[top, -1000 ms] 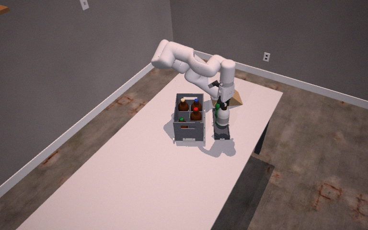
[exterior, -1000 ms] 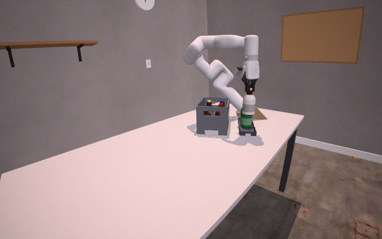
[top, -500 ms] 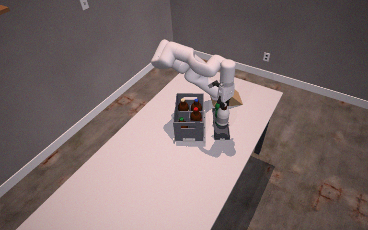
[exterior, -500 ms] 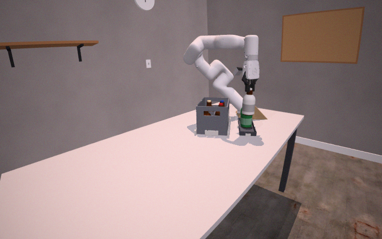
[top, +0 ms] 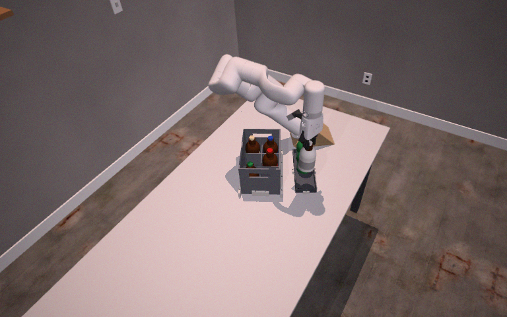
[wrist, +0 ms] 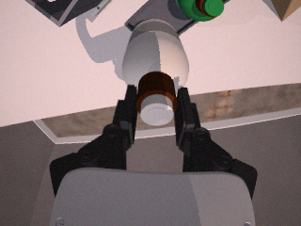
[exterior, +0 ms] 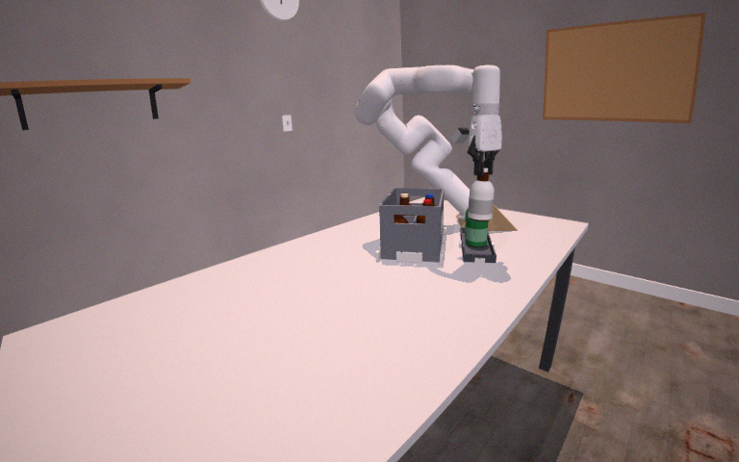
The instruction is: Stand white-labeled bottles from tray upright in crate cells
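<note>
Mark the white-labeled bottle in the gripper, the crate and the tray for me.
white-labeled bottle [exterior: 481,204]: exterior view, white label.
crate [top: 260,181]: top view, near outer wall.
tray [exterior: 479,253]: exterior view, front edge.

In the top view the white-labeled bottle [top: 307,160] is covering most of the green bottles [top: 299,146] behind it, and its cap is disappearing under the gripper [top: 307,144]. In the exterior view the crate [exterior: 410,233] wall is hiding the bodies of the bottles inside, leaving only caps, necks and some brown glass through the handle slot showing. In the wrist view the frame's upper edge is cutting off the crate and the tray [wrist: 165,8], and the held bottle's lower body is lying out of sight.
</note>
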`<control>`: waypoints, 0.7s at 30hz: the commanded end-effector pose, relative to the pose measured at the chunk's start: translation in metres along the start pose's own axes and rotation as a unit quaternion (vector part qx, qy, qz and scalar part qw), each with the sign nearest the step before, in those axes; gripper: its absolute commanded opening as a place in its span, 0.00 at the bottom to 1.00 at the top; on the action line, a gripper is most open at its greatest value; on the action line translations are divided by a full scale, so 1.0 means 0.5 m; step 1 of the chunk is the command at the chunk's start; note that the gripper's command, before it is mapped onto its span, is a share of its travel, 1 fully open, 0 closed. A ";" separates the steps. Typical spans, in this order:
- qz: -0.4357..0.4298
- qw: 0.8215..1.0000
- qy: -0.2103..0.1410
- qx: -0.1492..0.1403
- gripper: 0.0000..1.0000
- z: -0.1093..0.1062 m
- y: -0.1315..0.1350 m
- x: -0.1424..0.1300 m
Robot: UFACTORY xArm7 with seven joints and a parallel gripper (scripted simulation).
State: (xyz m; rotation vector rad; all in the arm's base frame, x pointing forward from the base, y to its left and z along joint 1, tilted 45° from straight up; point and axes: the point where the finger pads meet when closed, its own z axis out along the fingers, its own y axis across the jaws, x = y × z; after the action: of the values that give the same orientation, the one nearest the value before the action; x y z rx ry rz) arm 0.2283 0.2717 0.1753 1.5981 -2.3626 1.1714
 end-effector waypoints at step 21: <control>0.000 1.000 -0.003 0.000 0.00 -0.051 0.000 -0.001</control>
State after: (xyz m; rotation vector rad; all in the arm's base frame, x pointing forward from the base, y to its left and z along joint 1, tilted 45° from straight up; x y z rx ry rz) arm 0.2208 0.2848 0.1904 1.5991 -2.3632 1.1710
